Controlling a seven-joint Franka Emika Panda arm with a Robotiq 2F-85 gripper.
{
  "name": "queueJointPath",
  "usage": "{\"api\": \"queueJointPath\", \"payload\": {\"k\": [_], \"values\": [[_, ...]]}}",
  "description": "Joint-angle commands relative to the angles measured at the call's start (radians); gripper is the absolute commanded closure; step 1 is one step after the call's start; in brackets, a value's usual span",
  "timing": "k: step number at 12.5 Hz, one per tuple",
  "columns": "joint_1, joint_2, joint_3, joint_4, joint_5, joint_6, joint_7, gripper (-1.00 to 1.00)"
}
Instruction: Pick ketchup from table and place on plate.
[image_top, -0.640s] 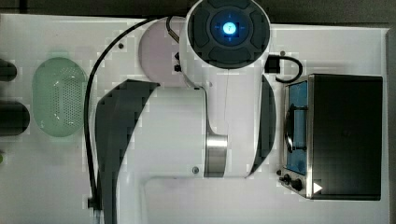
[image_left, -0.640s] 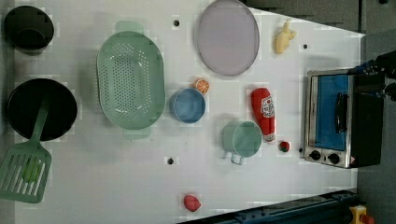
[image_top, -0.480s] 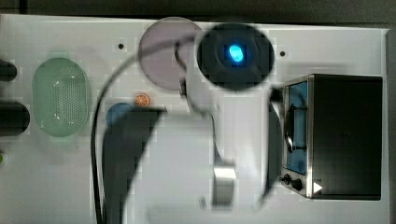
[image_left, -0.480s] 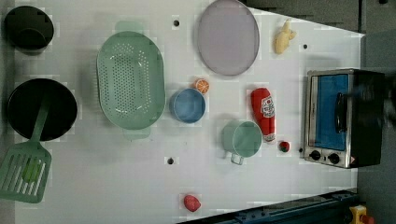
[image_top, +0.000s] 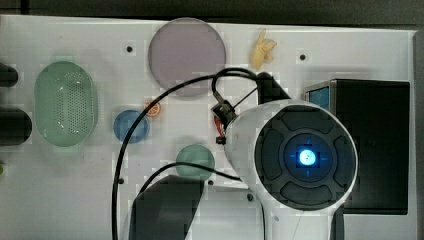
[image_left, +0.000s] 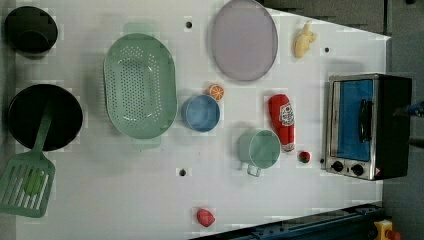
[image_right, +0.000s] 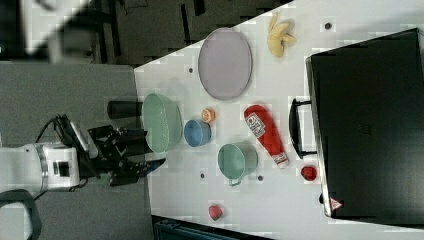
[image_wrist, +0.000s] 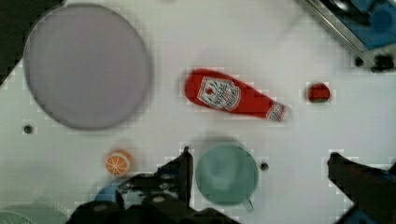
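The ketchup (image_left: 281, 120), a red bottle with a white label, lies flat on the white table (image_left: 125, 190) between the teal mug and the toaster oven. It also lies in plain sight in the right view, ketchup (image_right: 265, 134), and the wrist view, ketchup (image_wrist: 229, 95). The greyish-lilac plate (image_left: 243, 40) sits bare at the table's far edge; plate (image_top: 186, 55), plate (image_wrist: 86, 65). My gripper (image_wrist: 261, 172) is open, well above the table, its dark fingers (image_wrist: 184, 170) wide apart with the mug beneath them. Nothing is held. In the top view the arm hides most of the bottle.
A teal mug (image_left: 264, 148) stands beside the ketchup, with a blue bowl (image_left: 201, 113) and an orange slice (image_left: 216, 92) further along. A toaster oven (image_left: 367, 125) is close by. A green colander (image_left: 140, 85), a banana (image_left: 304, 40) and small red lumps (image_left: 304, 156) also lie about.
In the top view the arm has swung from over the plate toward the top view's lower right, uncovering the plate. The ketchup and the other things have not moved.
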Motion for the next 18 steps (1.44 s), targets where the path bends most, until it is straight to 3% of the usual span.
{"api": "queueJointPath", "payload": {"k": [1, 11, 18], "values": [[-0.013, 0.093, 0.012, -0.093, -0.001, 0.053, -0.208, -1.0], [-0.02, 0.291, -0.005, -0.279, -0.003, 0.429, -1.092, -1.0], [-0.029, 0.502, -0.016, -0.287, -0.019, 0.611, -1.155, -1.0]]}}
